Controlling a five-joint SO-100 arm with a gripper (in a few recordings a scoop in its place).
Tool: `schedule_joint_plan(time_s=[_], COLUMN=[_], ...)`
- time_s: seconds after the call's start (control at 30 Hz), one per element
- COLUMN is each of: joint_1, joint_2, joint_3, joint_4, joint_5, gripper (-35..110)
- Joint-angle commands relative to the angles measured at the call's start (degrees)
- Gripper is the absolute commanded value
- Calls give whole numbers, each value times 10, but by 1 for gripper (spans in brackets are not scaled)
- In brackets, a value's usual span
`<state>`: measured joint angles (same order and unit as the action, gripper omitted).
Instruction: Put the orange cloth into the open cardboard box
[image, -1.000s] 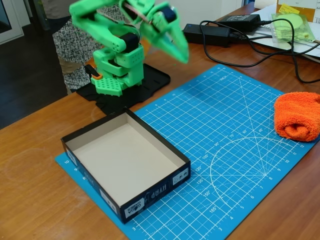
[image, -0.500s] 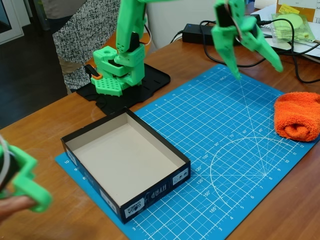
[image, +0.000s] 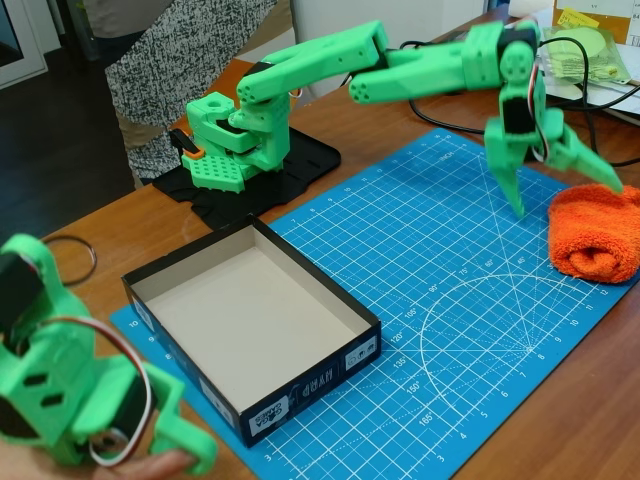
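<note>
The orange cloth (image: 596, 233), a fluffy folded lump, lies at the right edge of the blue cutting mat (image: 440, 300) in the fixed view. My green gripper (image: 565, 198) hangs open just above and to the left of the cloth, one fingertip near the mat at its left side, the other over its top edge. Nothing is between the fingers. The open cardboard box (image: 300, 372), black outside and beige inside, sits on the mat's left end and holds nothing.
My green arm base (image: 235, 145) stands on a black plate behind the box. Black power bricks and cables (image: 560, 110) and a pale green packet (image: 590, 45) lie at the back right. A person in patterned clothing (image: 170, 60) stands behind the table.
The arm has stretched out to the right and lowered; the open gripper went from high above the mat's back edge down to the cloth's left side.
</note>
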<state>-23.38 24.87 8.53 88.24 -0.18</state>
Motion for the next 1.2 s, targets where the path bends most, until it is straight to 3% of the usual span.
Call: schedule_joint_plan(time_s=[0.0,0.5,0.63,0.77,0.93,1.17], joint_1=[12,46,25,20,11,8], joint_2=[-13,-48,-48,-49,-50,-80], joint_3=[-18,-18,-18,-18,-18,-76], joint_4=[-28,-113,-105,-98,-90,-67], joint_5=[4,-40,-43,-43,-55,-45], gripper=[58,51,43,18,-1,-1])
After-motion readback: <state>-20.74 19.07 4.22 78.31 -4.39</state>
